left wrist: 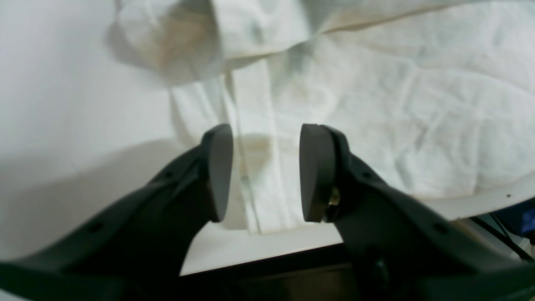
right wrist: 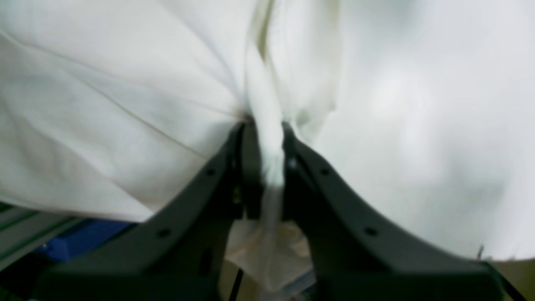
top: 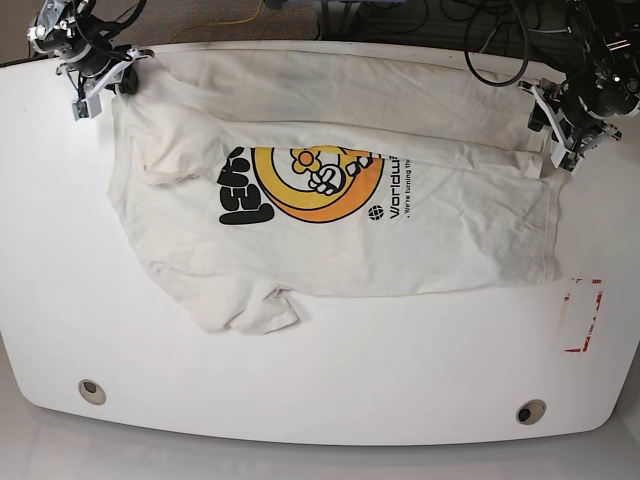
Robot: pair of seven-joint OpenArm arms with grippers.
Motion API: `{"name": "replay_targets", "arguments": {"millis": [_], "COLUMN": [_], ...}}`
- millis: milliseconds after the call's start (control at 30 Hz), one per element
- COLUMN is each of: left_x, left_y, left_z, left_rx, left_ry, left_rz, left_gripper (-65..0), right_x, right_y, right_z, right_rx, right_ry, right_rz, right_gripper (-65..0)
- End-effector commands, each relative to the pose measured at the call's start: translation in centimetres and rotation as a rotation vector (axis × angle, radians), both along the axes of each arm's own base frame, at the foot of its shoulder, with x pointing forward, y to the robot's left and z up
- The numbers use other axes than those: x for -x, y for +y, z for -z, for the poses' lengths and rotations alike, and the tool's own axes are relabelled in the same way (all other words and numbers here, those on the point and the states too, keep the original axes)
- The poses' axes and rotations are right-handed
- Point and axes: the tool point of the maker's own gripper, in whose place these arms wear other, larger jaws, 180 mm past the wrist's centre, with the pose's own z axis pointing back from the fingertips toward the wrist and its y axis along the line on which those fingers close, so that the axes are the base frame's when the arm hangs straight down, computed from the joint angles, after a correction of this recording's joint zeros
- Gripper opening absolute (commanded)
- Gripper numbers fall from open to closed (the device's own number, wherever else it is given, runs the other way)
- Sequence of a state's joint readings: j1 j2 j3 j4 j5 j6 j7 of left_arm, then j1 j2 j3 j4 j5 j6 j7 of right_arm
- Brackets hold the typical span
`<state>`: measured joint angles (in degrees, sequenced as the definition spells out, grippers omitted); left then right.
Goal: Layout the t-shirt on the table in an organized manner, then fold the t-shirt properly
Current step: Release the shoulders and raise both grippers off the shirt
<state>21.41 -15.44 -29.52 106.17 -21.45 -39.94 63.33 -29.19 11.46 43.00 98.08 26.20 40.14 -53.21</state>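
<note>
The white t-shirt (top: 400, 240) lies spread on the white table (top: 320, 390), print up, with its far part folded over along the back edge. My left gripper (top: 558, 145) is at the shirt's right end. In the left wrist view it (left wrist: 266, 133) is open, its jaws apart over a hemmed fold of the shirt (left wrist: 418, 104) close to the table edge. My right gripper (top: 100, 95) is at the shirt's far left corner. In the right wrist view it (right wrist: 263, 129) is shut on a bunched ridge of the shirt (right wrist: 104, 125).
A red tape rectangle (top: 583, 315) is on the table at the right. Two grey grommet holes (top: 91, 391) (top: 531, 411) sit near the front edge. Cables (top: 500, 40) run behind the table's back edge.
</note>
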Motion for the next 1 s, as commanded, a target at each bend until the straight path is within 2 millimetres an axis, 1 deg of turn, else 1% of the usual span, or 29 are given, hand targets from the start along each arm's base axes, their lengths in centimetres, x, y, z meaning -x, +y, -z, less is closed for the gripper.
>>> {"name": "replay_targets", "arguments": {"millis": [0, 167, 300, 367, 400, 433, 533, 567, 600, 633, 667, 700, 767, 833, 933, 967], "left_x": [-0.6, -0.6, -0.6, -0.6, -0.7, -0.7, -0.9, -0.9, -0.9, -1.2, -1.4, -2.0, -2.7, -3.5, -4.7, -5.3], "left_y": [0.3, 0.3, 0.3, 0.2, 0.2, 0.2, 0.1, 0.1, 0.1, 0.1, 0.1, 0.2, 0.3, 0.3, 0.6, 0.9], "left_z": [-0.8, -0.8, -0.8, -0.8, -0.9, -0.9, -1.0, -1.0, -1.1, -1.2, -1.3, -1.7, -2.1, -2.6, -3.4, -4.0], "left_rx": [-0.010, -0.010, -0.009, -0.007, -0.006, -0.006, -0.007, -0.007, -0.007, -0.006, -0.006, -0.007, -0.007, -0.008, -0.009, -0.009], "left_ry": [-0.031, -0.031, -0.031, -0.032, -0.035, -0.037, -0.041, -0.041, -0.044, -0.050, -0.056, -0.073, -0.093, -0.115, -0.154, -0.177], "left_rz": [0.009, 0.009, 0.009, 0.009, 0.010, 0.010, 0.010, 0.010, 0.011, 0.011, 0.011, 0.008, 0.006, 0.005, -0.007, -0.022], "left_gripper": [-40.1, -40.1, -40.1, -40.1, -40.1, -40.1, -40.1, -40.1, -40.1, -40.1, -40.1, -40.1, -40.1, -40.1, -40.1, -40.1], "right_x": [0.8, 1.8, 1.2, 1.0, 0.6, 0.4, -0.2, -0.5, -0.7, -0.9, -1.0, -1.2, -1.6, -1.8, -2.4, -3.2], "right_y": [-1.4, -1.9, -2.2, -2.0, -1.9, -1.9, -1.7, -1.6, -1.6, -1.6, -1.5, -1.4, -1.3, -1.2, -1.2, -1.1], "right_z": [-0.3, -0.3, -1.0, -1.3, -1.7, -2.0, -2.9, -3.3, -3.6, -4.1, -4.2, -4.6, -5.1, -5.5, -5.9, -6.2], "right_rx": [0.045, 0.055, 0.073, 0.081, 0.089, 0.095, 0.114, 0.122, 0.129, 0.141, 0.144, 0.152, 0.161, 0.171, 0.178, 0.178], "right_ry": [0.037, 0.054, 0.036, 0.027, 0.014, 0.007, -0.017, -0.029, -0.038, -0.050, -0.056, -0.066, -0.080, -0.088, -0.100, -0.118], "right_rz": [0.005, 0.018, 0.008, -0.005, -0.013, -0.018, -0.035, -0.043, -0.048, -0.052, -0.055, -0.060, -0.069, -0.077, -0.083, -0.082], "right_gripper": [-61.4, -61.4, -61.0, -58.3, -54.4, -51.8, -39.0, -33.5, -30.6, -25.8, -23.9, -19.5, -15.5, -13.8, -14.0, -14.0]}}
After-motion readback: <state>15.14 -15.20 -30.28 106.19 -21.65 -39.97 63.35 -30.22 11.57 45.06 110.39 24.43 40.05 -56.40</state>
